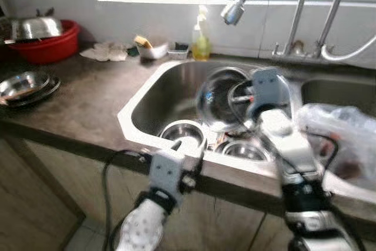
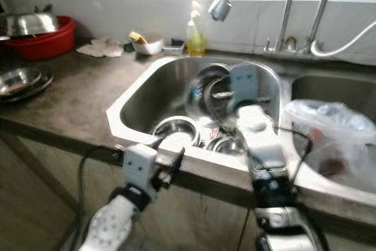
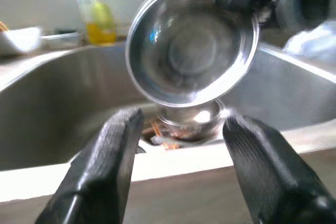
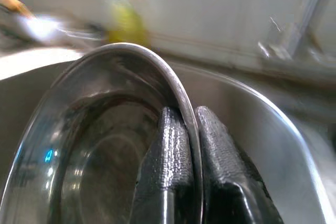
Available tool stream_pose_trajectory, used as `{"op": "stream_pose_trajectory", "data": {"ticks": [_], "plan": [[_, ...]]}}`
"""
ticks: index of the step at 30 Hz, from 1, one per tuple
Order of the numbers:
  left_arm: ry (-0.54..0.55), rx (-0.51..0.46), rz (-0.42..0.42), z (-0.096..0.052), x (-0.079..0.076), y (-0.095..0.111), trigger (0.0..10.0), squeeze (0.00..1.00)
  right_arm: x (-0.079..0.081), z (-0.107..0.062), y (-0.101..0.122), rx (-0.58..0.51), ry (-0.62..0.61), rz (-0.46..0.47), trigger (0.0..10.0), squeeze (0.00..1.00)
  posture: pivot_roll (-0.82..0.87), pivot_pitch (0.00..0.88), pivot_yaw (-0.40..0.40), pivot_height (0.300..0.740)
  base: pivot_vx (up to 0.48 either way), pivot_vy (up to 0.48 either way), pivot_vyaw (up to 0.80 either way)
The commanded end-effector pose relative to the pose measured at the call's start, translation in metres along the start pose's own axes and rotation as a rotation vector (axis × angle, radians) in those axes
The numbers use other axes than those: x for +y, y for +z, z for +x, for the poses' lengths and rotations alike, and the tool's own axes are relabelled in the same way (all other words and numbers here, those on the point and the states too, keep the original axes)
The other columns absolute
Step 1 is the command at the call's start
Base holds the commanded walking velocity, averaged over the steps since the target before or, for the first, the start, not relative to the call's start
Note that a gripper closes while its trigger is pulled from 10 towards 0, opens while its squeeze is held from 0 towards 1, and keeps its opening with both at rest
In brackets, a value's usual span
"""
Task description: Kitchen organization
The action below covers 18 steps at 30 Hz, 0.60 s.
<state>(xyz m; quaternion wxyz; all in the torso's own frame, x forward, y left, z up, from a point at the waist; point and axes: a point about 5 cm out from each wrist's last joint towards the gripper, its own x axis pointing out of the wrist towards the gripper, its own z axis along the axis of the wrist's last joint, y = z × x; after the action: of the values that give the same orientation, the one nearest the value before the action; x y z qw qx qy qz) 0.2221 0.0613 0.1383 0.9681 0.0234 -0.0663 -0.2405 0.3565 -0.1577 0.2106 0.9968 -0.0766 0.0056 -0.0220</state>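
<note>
A shiny steel bowl (image 1: 220, 99) hangs tilted on its side above the left sink basin (image 1: 158, 95), its hollow facing me. My right gripper (image 4: 190, 129) is shut on the steel bowl's rim (image 4: 178, 90), one finger inside and one outside. More steel bowls (image 1: 183, 133) lie in the bottom of the basin. My left gripper (image 3: 181, 145) stands open at the sink's front edge (image 3: 157, 163), below and before the held steel bowl (image 3: 191, 40), with nothing between its fingers.
A yellow soap bottle (image 1: 201, 39) stands behind the sink to the left of two taps (image 1: 235, 10). Stacked steel plates (image 1: 23, 86) and a red basin (image 1: 50, 42) sit on the left counter. A clear plastic bag (image 1: 341, 139) lies over the right basin.
</note>
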Motion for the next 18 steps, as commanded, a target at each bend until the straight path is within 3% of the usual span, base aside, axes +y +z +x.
{"op": "stream_pose_trajectory", "data": {"ticks": [1,7,11,12,18], "plan": [[0.024,0.012,0.021,-0.002,0.006,0.000,10.0,0.00,0.006,0.005,0.005,0.015,0.010,0.014,10.0,0.00,-0.02,0.037,0.000,0.740,0.000,0.000,0.00],[0.025,0.010,0.018,-0.002,0.006,0.001,10.0,0.00,0.008,0.015,0.002,0.070,0.014,0.020,10.0,0.00,-0.02,0.053,-0.006,0.740,0.000,0.000,0.00],[0.030,0.002,0.012,-0.002,0.005,0.005,10.0,0.00,0.010,0.023,-0.007,0.130,0.030,0.037,10.0,0.00,-0.02,0.072,-0.011,0.740,0.000,0.000,0.00],[0.031,0.002,0.013,-0.003,0.005,0.007,10.0,0.00,0.011,0.028,-0.017,0.190,0.032,0.034,10.0,0.00,-0.01,0.088,-0.012,0.740,0.000,0.000,0.00],[0.033,-0.001,0.015,-0.007,0.004,0.012,10.0,0.00,0.015,0.032,-0.028,0.261,0.042,0.051,10.0,0.00,0.00,0.114,-0.021,0.740,0.000,0.000,0.00]]}}
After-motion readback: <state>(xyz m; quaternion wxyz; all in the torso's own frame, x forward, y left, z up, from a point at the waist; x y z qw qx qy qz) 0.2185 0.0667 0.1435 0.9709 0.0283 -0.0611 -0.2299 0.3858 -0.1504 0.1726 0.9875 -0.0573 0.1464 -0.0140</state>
